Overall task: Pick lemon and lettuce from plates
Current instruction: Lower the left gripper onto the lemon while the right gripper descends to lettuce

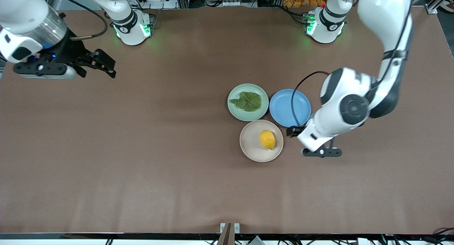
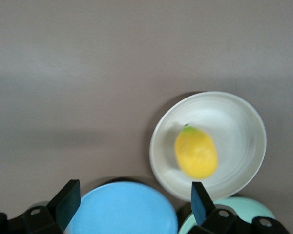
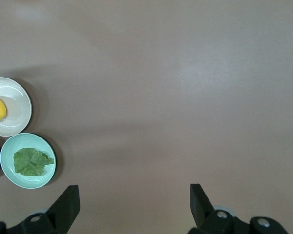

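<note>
Honestly, my worry is the lemon [image 2: 196, 152] rolling off its beige plate [image 2: 234, 122] if my left gripper [image 2: 132, 204], jaws apart well above and to the side of it, descends off-centre, while the right gripper [image 1: 101, 64], also spread, waits well apart from the lettuce [image 1: 248, 101].

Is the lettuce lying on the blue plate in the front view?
No, the lettuce lies on the mint green plate, while the blue plate beside it holds nothing.
</note>
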